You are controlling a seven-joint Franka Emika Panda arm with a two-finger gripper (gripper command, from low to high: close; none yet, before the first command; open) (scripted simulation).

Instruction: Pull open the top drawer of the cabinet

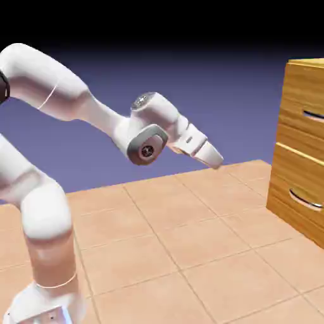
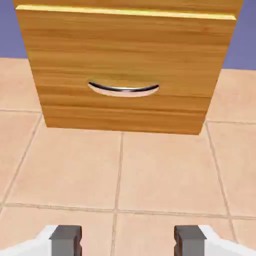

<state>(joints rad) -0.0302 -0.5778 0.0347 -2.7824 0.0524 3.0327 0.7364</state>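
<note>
The cabinet (image 1: 292, 166) stands at the exterior view's right edge, partly cut off by the frame. Its top drawer (image 1: 302, 95) carries a silver handle (image 1: 314, 115). Below it, the lower drawer (image 1: 291, 183) has its own handle (image 1: 306, 200). My gripper (image 1: 216, 159) hangs in the air to the left of the cabinet, well apart from it and pointing down toward it. In the hand view the lower drawer (image 2: 125, 60) and its curved handle (image 2: 123, 89) fill the upper half, and the top drawer is almost wholly above the frame. The gripper (image 2: 127, 242) is open, with nothing between its fingers.
A tan tiled floor (image 1: 190, 253) stretches between the robot's base and the cabinet. The white arm (image 1: 69, 101) arches from the lower left.
</note>
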